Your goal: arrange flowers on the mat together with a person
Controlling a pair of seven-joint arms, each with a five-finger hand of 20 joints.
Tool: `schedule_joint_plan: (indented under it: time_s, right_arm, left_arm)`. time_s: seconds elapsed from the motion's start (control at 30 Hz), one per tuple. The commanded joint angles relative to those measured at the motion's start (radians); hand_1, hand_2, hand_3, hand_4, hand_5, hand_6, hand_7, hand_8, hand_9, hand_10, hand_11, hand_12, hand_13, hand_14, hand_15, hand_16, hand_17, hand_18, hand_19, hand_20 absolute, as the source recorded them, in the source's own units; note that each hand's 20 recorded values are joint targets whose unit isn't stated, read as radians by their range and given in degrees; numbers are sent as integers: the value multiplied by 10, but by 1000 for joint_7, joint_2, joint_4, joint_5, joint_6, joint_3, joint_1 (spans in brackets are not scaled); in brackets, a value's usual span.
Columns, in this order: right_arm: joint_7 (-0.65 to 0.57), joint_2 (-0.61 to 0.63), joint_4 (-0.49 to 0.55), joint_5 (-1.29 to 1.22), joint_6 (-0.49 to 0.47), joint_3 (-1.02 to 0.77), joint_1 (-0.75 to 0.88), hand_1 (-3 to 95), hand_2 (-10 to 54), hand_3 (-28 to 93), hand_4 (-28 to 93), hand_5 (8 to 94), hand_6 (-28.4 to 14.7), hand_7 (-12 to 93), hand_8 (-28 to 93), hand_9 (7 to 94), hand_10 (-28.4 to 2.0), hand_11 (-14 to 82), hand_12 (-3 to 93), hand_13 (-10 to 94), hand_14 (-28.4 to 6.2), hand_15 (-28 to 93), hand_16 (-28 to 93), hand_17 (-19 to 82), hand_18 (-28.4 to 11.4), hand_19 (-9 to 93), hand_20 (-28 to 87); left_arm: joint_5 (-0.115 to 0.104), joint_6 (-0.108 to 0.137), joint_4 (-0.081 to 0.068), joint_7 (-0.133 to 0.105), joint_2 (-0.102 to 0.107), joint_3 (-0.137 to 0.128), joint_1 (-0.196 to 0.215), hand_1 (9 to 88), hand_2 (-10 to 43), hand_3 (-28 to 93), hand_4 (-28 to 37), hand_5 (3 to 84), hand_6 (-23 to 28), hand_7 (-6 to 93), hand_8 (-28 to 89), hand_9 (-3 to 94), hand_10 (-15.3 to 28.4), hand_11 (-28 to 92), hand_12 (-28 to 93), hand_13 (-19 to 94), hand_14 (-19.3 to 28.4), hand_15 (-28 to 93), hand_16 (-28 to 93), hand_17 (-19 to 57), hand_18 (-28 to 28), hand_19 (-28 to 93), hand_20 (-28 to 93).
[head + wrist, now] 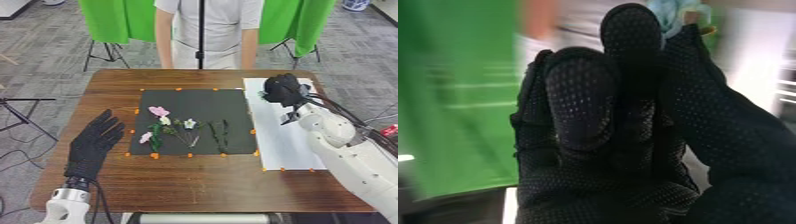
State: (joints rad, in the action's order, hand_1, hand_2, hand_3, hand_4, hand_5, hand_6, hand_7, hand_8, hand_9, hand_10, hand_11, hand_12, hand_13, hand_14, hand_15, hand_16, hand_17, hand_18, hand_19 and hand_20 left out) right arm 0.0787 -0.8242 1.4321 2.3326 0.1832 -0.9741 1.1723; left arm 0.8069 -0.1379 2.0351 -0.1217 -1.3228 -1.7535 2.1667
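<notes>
Bench (182,192) of brown wood, seen from the head view, with one dark gray mat (178,101) and, to its right, one long white sheet (289,152). Nearest, left of the mat, the left hand (91,150) hovers palm unseen in its black glove, its fingers straight.

On the mat are four blooms, two pink and two white. The pink bloom (147,136) at the near left has small petals beside a bright green leafy stem (155,141). To the right, two slim, dark green sprigs (224,135) lie side by side, roughly upright in the view. Farther up the mat come a small white bloom (190,123) with pointed petals, then a rounder white bloom (164,120) to its left. Farthest is the larger, ruffled pink bloom (158,111), near the mat's left edge.

Beyond, over the far part of the white sheet, the right hand (282,90) is clamped on one pale blue flower (679,11), pinched between thumb and finger. The head view gives the flower as a small teal patch at the hand's left; the right wrist view adds its soft, ruffled petals. Behind the bench hang two bright green cloths (105,25).
</notes>
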Motion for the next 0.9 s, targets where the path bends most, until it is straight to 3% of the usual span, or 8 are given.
schedule_joint_plan:
  time_s: [0.03,0.13,0.17,0.23,0.9]
  right_arm:
    - [64,-146,-37,71,-73,100,-129,493,-71,757,-283,723,36,428,-38,865,-59,256,358,780,-42,634,230,299,-161,743,371]
    - [80,-177,-58,106,-82,104,-128,494,-70,752,-283,724,36,425,-38,862,-58,249,363,778,-41,632,230,295,-161,740,372]
    - [73,-180,-58,117,-86,109,-127,494,-70,752,-283,724,37,423,-39,860,-57,246,365,777,-41,631,230,295,-161,739,372]
    - [69,-187,-61,132,-99,116,-126,493,-73,752,-283,728,40,416,-44,860,-57,240,372,776,-41,630,230,295,-161,739,374]
    - [81,-203,-32,177,-160,129,-88,488,-75,748,-283,726,50,388,-52,842,-53,189,403,746,-44,614,229,280,-165,729,382]
  left_arm:
    - [12,-18,-10,14,-24,8,-3,258,32,721,-258,341,33,199,-97,290,125,216,168,247,145,280,8,-86,222,450,104]
    - [7,-8,-7,7,-18,11,5,259,32,720,-258,342,33,198,-97,291,125,216,167,248,145,281,8,-85,222,450,105]
    - [18,-20,-10,20,-39,-1,0,259,32,721,-258,342,33,199,-97,291,125,216,167,248,145,281,8,-86,222,450,104]
    - [17,-8,-10,12,-38,-3,-1,259,32,722,-257,342,33,199,-97,291,125,216,167,248,145,281,8,-86,223,451,105]
    - [27,-40,-19,34,-44,-9,-26,258,31,722,-258,343,33,201,-98,291,126,216,166,248,145,281,8,-86,223,452,103]
